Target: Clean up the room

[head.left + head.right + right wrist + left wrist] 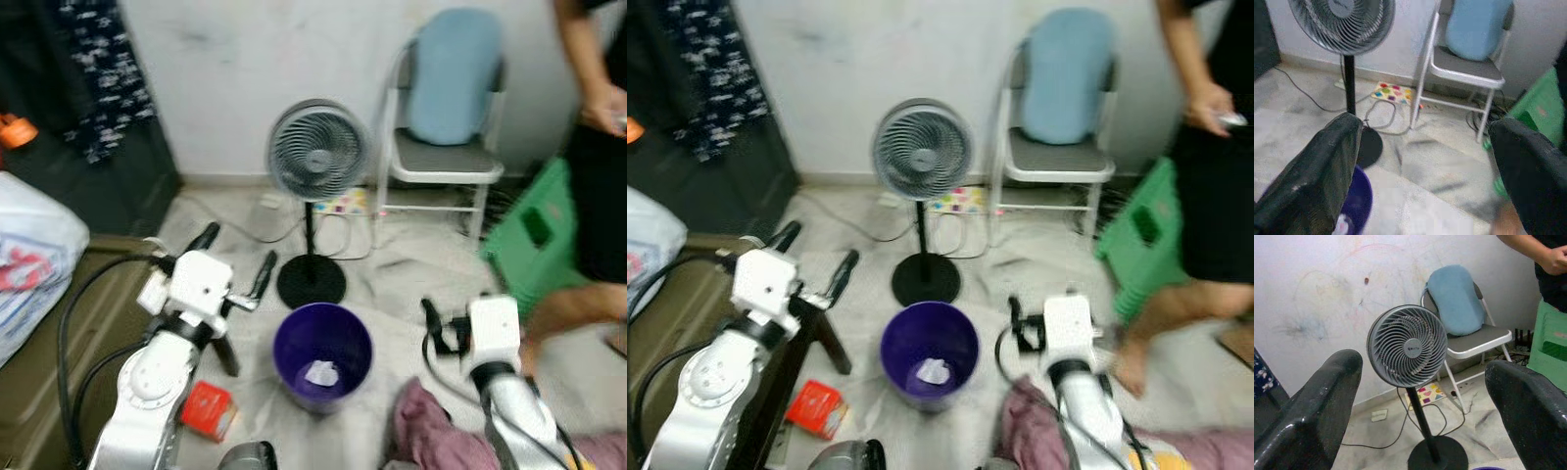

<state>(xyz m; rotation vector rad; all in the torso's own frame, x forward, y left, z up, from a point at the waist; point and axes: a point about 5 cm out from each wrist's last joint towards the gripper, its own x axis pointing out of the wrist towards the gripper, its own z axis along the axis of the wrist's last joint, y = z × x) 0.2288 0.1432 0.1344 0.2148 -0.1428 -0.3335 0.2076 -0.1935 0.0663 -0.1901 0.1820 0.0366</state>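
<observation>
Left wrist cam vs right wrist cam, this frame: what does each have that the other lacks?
Left wrist: the whole head of the fan, scribbles on the wall, and a person's hand at the frame edge.
Right wrist: the inside of the purple bin with a white scrap, plus more floor.
Both: the fan's pole and base, the folding chair with its blue cushion, a colourful patterned item by the wall, the green crate. The left pincer and right pincer are both open.

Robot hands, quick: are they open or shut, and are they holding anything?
Left hand: open, holding nothing, raised toward the grey standing fan.
Right hand: open, holding nothing, beside the purple round plastic bin.
</observation>
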